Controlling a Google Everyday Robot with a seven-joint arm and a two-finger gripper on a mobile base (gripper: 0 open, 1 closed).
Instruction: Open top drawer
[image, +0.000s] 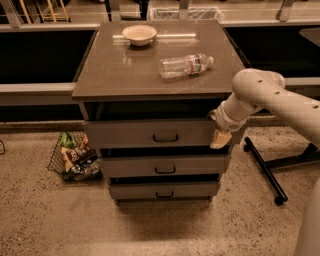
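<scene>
The camera view looks down on a grey cabinet whose flat top (125, 75) carries a bowl (139, 34) and a plastic bottle (185, 65) lying on its side. The top drawer (130, 134) sits directly under that top, above two shorter drawers (130, 166), and its black bar handle (165, 138) is at the centre of the front panel. The gripper (220, 138) hangs at the right end of that panel, at or just beside the drawer's right edge and well apart from the handle. It is partly open; whether it is moving cannot be told. The white arm (280, 97) reaches in from the right. A wire basket of packets (75, 157) stands on the floor left of the cabinet.

By my reading, this is the gripping step, and nothing has hold of the handle yet. The drawer does not look pulled out, though the angle leaves that uncertain. The next move calls for closing the gripper on the panel's right edge, then drawing straight back toward the camera — level, so that the drawer does not bind.
</scene>
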